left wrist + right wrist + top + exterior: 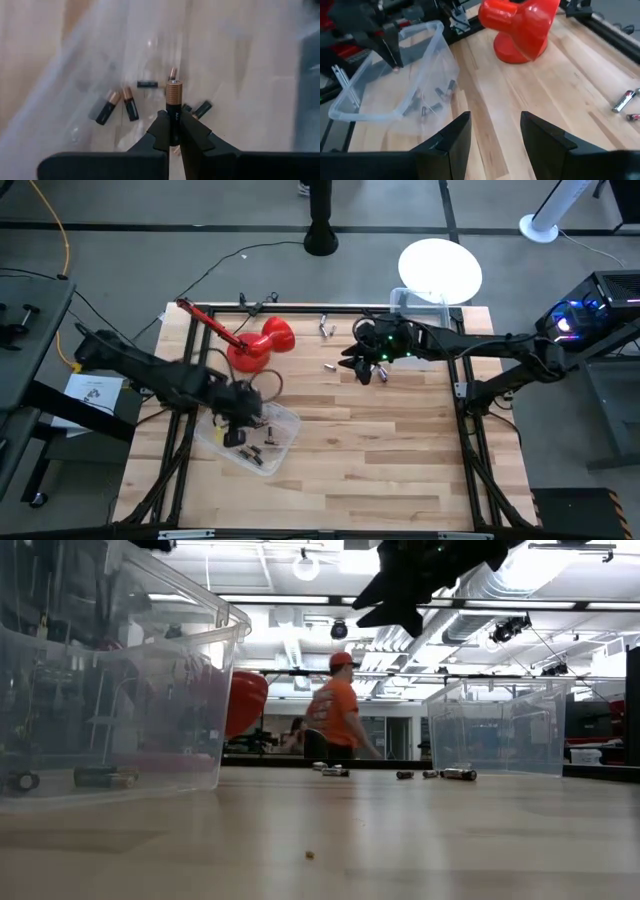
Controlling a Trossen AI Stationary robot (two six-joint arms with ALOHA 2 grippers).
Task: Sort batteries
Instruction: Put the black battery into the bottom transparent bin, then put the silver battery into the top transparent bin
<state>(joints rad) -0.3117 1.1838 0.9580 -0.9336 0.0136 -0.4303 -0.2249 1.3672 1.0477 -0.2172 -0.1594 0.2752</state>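
Note:
My left gripper [236, 423] hangs over the near-left clear bin [283, 423] and is shut on a black-and-copper battery [173, 97]. Several dark batteries [131, 103] lie on that bin's floor, and they also show in the high view [256, 452]. My right gripper [358, 368] is open and empty above the table's far middle. Loose silvery batteries lie on the wood near it [330, 367] and farther back [326, 328]. A second clear bin [424, 302] stands at the far right. My left gripper pinches the battery's black body [173, 119] between its two fingers [161, 131]. The battery lies along the fingers, its copper end [173, 91] sticking out past the fingertips. The fingers point down into the bin. The battery is lifted clear of the bin's floor.
A red desk lamp stands at the far left, just behind the near bin. In the low view a person in an orange shirt [339, 715] stands beyond the table. Bare wood [380, 450] spreads across the near right.

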